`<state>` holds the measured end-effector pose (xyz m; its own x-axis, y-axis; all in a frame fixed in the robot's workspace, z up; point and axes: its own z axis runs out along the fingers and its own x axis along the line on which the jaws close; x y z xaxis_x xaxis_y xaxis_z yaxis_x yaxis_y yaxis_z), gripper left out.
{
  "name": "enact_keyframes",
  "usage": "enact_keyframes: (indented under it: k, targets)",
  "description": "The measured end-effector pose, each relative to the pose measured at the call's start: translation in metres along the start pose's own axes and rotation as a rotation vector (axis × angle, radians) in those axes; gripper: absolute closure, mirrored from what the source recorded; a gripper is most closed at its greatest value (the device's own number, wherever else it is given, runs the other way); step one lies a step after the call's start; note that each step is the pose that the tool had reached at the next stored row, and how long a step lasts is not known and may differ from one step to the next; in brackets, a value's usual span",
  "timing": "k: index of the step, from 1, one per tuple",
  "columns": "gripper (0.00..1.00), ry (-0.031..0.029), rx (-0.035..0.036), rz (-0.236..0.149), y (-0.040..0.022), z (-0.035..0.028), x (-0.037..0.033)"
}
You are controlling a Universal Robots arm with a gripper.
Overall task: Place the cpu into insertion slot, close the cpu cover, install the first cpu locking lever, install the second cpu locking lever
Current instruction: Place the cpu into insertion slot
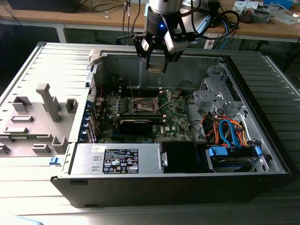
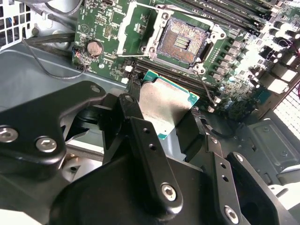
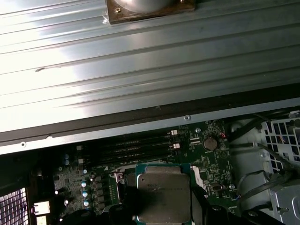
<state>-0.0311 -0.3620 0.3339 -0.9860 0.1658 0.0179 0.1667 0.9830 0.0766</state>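
Cpu [image 2: 169,104] pinched in tool [image 2: 164,117].

Beyond me runs a long light-brown wooden workbench [image 1: 70,21] on white legs. Under me lies a ribbed grey metal tabletop [image 1: 28,61], glaring bright at the exterior view's left.

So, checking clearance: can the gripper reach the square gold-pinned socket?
Probably yes: the socket lies uncovered, its silvery frame cover flipped aside, nothing between it and the gripper holding the silver-topped chip.
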Motion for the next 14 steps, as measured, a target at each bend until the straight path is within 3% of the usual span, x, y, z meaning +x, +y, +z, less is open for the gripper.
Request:
enact_keyframes:
  k: [14]
  targets:
    - [0.45, -0.0018, 0.0019, 0.019, 0.0, 0.0006, 0.0]
